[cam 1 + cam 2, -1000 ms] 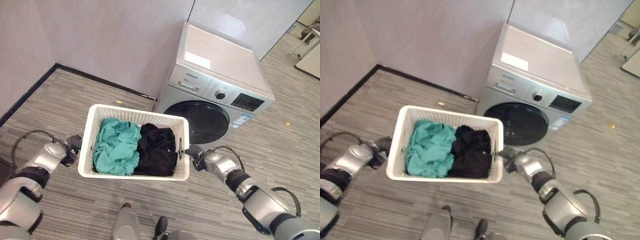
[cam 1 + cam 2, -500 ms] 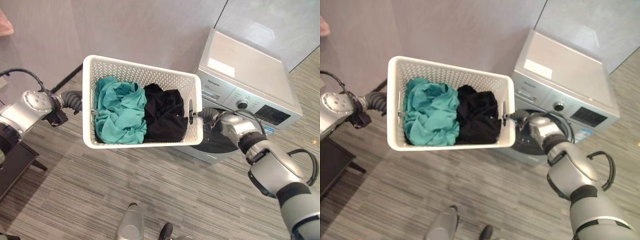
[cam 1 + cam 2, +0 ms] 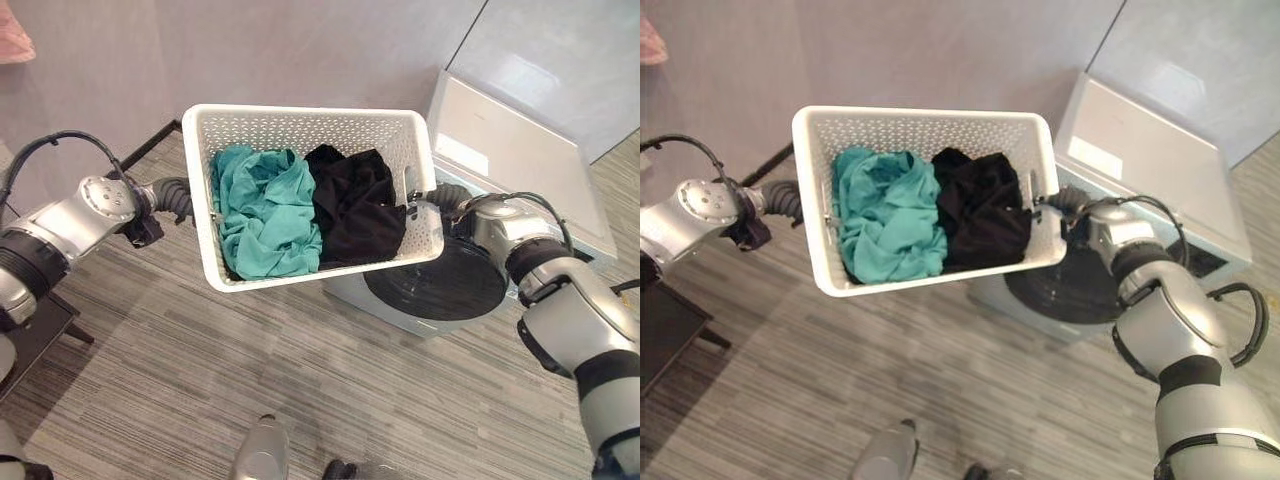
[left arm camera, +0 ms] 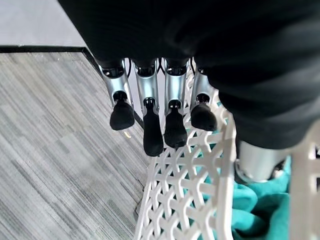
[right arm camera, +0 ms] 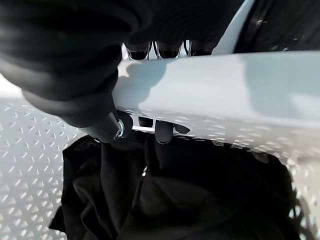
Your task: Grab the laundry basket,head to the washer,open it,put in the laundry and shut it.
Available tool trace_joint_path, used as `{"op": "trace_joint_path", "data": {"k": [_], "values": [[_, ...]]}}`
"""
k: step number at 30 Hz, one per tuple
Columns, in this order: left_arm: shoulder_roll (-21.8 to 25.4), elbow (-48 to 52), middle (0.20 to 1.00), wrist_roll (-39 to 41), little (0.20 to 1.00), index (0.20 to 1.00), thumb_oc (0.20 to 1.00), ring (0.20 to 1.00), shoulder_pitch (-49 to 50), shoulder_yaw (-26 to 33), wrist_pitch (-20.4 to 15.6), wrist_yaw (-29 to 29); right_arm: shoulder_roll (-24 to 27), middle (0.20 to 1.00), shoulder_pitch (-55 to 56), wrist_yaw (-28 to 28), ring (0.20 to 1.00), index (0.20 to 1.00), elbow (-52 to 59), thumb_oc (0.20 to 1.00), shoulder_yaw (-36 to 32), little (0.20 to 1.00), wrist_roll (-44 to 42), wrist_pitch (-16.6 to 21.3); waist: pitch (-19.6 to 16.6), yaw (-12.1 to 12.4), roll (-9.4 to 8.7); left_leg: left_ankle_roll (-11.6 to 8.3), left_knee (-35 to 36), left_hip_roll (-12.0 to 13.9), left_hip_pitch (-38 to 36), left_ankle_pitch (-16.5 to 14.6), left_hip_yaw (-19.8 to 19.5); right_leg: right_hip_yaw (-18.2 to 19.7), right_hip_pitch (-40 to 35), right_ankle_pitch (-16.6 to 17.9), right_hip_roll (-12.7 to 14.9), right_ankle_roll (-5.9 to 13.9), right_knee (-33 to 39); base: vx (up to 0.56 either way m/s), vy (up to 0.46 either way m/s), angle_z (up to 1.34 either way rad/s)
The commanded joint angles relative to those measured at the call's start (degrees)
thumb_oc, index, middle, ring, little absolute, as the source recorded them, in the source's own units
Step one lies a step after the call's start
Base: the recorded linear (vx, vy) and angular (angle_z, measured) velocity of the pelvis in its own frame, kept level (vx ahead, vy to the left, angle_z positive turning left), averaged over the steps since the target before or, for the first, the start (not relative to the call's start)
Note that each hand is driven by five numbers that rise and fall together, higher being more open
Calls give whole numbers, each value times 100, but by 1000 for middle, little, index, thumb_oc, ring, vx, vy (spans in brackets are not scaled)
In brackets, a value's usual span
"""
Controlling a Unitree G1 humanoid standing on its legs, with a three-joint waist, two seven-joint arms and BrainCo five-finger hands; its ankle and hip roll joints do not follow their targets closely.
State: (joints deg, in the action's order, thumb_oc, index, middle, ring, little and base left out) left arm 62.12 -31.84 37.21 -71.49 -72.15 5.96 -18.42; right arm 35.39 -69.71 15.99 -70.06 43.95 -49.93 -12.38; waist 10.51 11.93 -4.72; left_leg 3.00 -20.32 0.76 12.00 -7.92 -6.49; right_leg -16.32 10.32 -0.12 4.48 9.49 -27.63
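Left eye view: we record the washer [image 3: 520,190] as the largest item and take it as our landmark; it stands against the wall, its round dark door [image 3: 440,283] closed. The white laundry basket [image 3: 300,130] is held in the air directly in front of the washer, overlapping its front panel and part of the door, and is tilted so that its near rim sits lower than its far rim. Inside it, the black garment [image 3: 355,205] lies on the washer side and the teal garment [image 3: 265,210] on the side away from the washer. The right hand [image 5: 112,125] is hooked through the handle slot in the basket wall nearest the washer, fingers curled over the rim. The left hand [image 4: 150,122] is at the far wall, fingers curled down the lattice outside and the thumb apparently inside the rim, so we judge it gripping. In our judgement the carrying step is nearly done; to finish well, the basket should be levelled, then set on top of the washer, both grips kept until it rests.
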Motion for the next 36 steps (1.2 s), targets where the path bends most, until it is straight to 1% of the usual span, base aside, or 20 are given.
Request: {"op": "trace_joint_path", "data": {"k": [1, 3, 5, 9, 10, 11, 12, 13, 14, 15, 17, 20, 21, 23, 26, 27, 28, 30, 31, 36], "values": [[-57, -136, 200, -356, 200, 200, 200, 200, -73, 295, -199, 102, 559, 200, -996, 70, 200, 200, 27, 200, -240, 200, -346, 267, -217, -20, -102, -36, 1007, -91, -997, 376, 252, -374, -209, 739, 153, 99, 977, 252, -91, 11], [-288, -385, 200, -465, 200, 200, 200, 200, -48, 324, -245, 98, 528, 200, -992, 25, 200, 200, -104, 200, -226, 200, -279, 315, -213, -61, -113, -209, 1067, 39, -1205, 330, 213, -477, -27, 617, 124, 46, 1609, 325, -126, -8], [-372, -505, 200, -573, 200, 200, 200, 200, -68, 423, -314, 66, 548, 200, -1046, -66, 200, 200, -113, 200, -249, 200, -350, 395, -171, -204, -135, -399, 1106, 170, -1585, 255, 101, -536, 309, 987, 226, 196, 2422, 401, -154, 14], [-179, -416, 200, -652, 200, 200, 200, 200, -191, 502, -408, 34, 593, 200, -1153, -73, 200, 200, -150, 200, -296, 200, -436, 421, -231, -235, -27, -552, 1202, 465, -2092, 199, 39, -902, 431, 1353, 356, 340, 2666, 414, -138, 22], [-20, -400, 200, -651, 200, 200, 200, 200, -248, 482, -447, -32, 798, 200, -1252, -67, 200, 200, -61, 200, -273, 200, -557, 468, -372, -304, -128, -679, 699, 699, -2286, 272, -24, -735, 215, 1346, 135, 211, 2548, 440, -160, 31], [-18, -395, 200, -653, 200, 200, 200, 200, -245, 484, -446, -31, 799, 200, -1249, -69, 200, 200, -56, 200, -274, 200, -558, 467, -373, -323, -157, -677, 708, 666, -2265, 303, -45, -743, 223, 1361, 170, 207, 2559, 734, -290, 45], [41, -524, 200, -600, 200, 200, 200, 200, -179, 496, -389, -103, 908, 200, -1279, -47, 200, 200, 11, 200, -210, 200, -778, 520, -521, -413, -174, -792, -293, 891, -2068, 798, 97, -803, -87, 1161, -82, -14, 2538, 271, -138, 45], [40, -525, 200, -601, 200, 200, 200, 200, -181, 497, -391, -103, 909, 200, -1284, -46, 200, 200, 8, 200, -208, 200, -780, 520, -521, -442, -201, -792, -298, 859, -2034, 824, 63, -824, -79, 1172, -46, -21, 2547, 549, -301, 68], [148, -452, 200, -790, 200, 200, 200, 200, -60, 498, -388, -137, 943, 200, -1356, -145, 200, 200, -27, 200, -278, 200, -915, 580, -509, -425, -264, -832, -1464, 1058, -1611, 1283, 193, -820, -443, 833, -271, -250, 2636, 282, -317, 56], [211, -430, 200, -740, 200, 200, 200, 200, -25, 563, -363, -100, 895, 200, -1471, -162, 200, 200, 14, 200, -192, 200, -973, 635, -380, -308, -358, -762, -2394, 997, -1223, 1374, 113, -815, -584, 711, -359, -518, 2689, 349, -383, 35], [219, -508, 200, -591, 200, 200, 200, 200, -146, 510, -320, -83, 889, 200, -1622, -258, 200, 200, 60, 200, -199, 200, -1207, 666, -277, -242, -397, -667, -2907, 1122, -715, 1352, 252, -726, -803, 542, -547, -632, 2833, 177, -259, -11], [146, -464, 200, -568, 200, 200, 200, 200, -242, 395, -296, -90, 882, 200, -1786, -274, 200, 200, 67, 200, -109, 200, -1310, 710, -176, -96, -366, -689, -2641, 1284, -267, 1041, 445, -566, -1057, 379, -670, -558, 2968, 207, -72, 13], [54, -328, 200, -628, 200, 200, 200, 200, -267, 383, -307, -11, 912, 200, -1907, -347, 200, 200, 70, 200, -152, 200, -1337, 756, -37, 107, -466, -629, -1541, 1072, 262, 822, 887, -568, -1227, 380, -490, -506, 3012, 151, 50, -6], [25, -347, 200, -652, 200, 200, 200, 200, -288, 368, -336, 5, 936, 200, -1914, -391, 200, 200, 47, 200, -152, 200, -1305, 790, -19, 208, -437, -621, -890, 812, 412, 790, 915, -498, -1287, 354, -453, -445, 2998, 209, 123, -28], [159, -166, 200, -724, 200, 200, 200, 200, -313, 314, -414, -21, 874, 200, -1881, -342, 200, 200, 111, 200, -76, 200, -1191, 798, -20, 598, -286, -701, 599, 99, 621, 1370, 347, -121, -1616, 180, -538, -394, 2915, 290, 183, -55], [214, -71, 200, -738, 200, 200, 200, 200, -338, 259, -413, -46, 859, 200, -1867, -315, 200, 200, 70, 200, -66, 200, -1157, 771, -31, 645, -243, -732, 694, 30, 615, 1513, 287, -101, -1669, 128, -527, -413, 2837, 263, 196, -107], [278, 21, 200, -753, 200, 200, 200, 200, -237, 300, -363, -64, 851, 200, -1830, -299, 200, 200, -13, 200, -146, 200, -1162, 715, -84, 633, -216, -642, 768, 5, 296, 1234, 334, -83, -1687, 13, -477, -360, 2729, 228, 193, -102], [301, 51, 200, -775, 200, 200, 200, 200, -258, 321, -358, -62, 790, 200, -1827, -283, 200, 200, -24, 200, -235, 200, -1165, 691, -117, 607, -205, -590, 873, -30, 104, 1229, 296, -54, -1704, -12, -461, -339, 2695, 187, 188, -101], [435, 133, 200, -812, 200, 200, 200, 200, -379, 246, -330, -52, 734, 200, -1758, -213, 200, 200, -51, 200, -297, 200, -1117, 595, -276, 627, -256, -514, 823, -98, -92, 986, 339, -30, -1792, -170, -305, -287, 2475, 178, 191, -100], [467, -95, 200, -909, 200, 200, 200, 200, -550, 187, -322, -30, 754, 200, -1722, -171, 200, 200, -41, 200, -342, 200, -1076, 522, -426, 677, -308, -297, 874, -56, -433, 799, 532, -135, -1609, -140, -67, -87, 1481, 148, 171, -76]]}}
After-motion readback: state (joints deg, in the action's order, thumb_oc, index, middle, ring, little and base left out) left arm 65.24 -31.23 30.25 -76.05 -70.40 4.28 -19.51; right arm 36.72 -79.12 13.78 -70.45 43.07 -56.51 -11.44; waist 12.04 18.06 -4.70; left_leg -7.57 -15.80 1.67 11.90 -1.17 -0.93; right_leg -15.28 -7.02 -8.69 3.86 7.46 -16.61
